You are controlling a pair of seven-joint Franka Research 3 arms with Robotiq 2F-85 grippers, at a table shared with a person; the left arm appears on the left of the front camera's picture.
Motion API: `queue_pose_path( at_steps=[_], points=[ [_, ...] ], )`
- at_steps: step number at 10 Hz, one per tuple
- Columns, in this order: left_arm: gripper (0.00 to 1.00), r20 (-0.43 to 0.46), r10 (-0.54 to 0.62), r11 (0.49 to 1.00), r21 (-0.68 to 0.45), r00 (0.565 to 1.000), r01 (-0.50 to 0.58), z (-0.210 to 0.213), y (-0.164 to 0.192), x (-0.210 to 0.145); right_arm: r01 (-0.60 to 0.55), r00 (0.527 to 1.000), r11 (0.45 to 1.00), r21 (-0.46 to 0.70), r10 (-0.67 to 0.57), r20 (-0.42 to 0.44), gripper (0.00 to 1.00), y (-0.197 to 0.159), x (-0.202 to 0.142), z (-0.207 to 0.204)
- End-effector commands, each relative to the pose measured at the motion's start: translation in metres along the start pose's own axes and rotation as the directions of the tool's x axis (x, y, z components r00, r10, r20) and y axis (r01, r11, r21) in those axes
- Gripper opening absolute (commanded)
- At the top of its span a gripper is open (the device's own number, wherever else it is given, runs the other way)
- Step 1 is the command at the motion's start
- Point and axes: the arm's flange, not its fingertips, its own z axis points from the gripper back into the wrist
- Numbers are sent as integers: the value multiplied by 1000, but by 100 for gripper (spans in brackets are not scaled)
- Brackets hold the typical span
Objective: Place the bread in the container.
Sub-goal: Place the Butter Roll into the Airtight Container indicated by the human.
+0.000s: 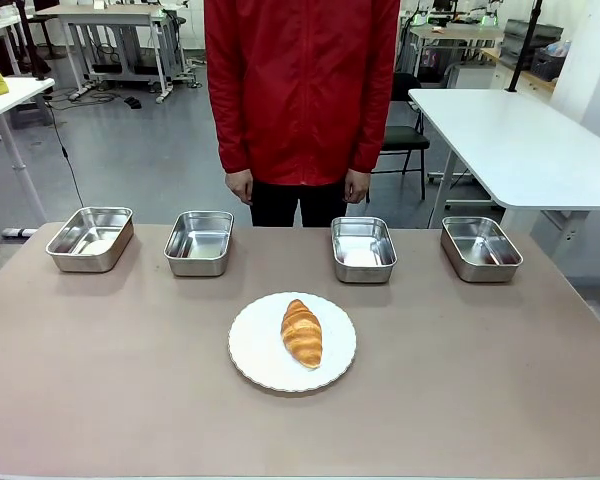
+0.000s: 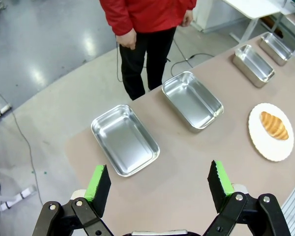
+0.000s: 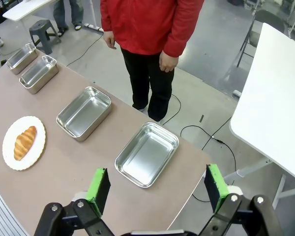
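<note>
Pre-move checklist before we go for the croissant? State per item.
1. Croissant lies free on the plate, nothing holding it: ok.
2. Left gripper open, nothing between its pads: ok.
3. Right gripper open, nothing between its pads: ok.
4. Left-end pan, left-middle pan, right-middle pan and right-end pan are bare inside: ok.
5. Which pan is the target: all four look alike, nothing marks one: cannot tell.
6. Person's hands hang at their sides, behind the far edge and off the table: ok.
</note>
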Motion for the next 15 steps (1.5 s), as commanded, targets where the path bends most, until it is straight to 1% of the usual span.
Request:
queue_pose_path(
  at_steps=[1,2,3,15],
  points=[
    [100,-16,9,1000,6,1000,-9,2,-3,1,3,1000,1000,-14,-3,-22,100,3,-4,1],
    [100,-40,5,1000,-7,999,-6,2,-4,1,0,1000,1000,0,0,0,100,0,0,0],
    [100,-3,-3,1000,0,1000,3,0,0,0,0,1000,1000,0,0,0,100,0,0,0],
    [100,-3,-3,1000,0,1000,3,0,0,0,0,1000,1000,0,0,0,100,0,0,0]
  ],
)
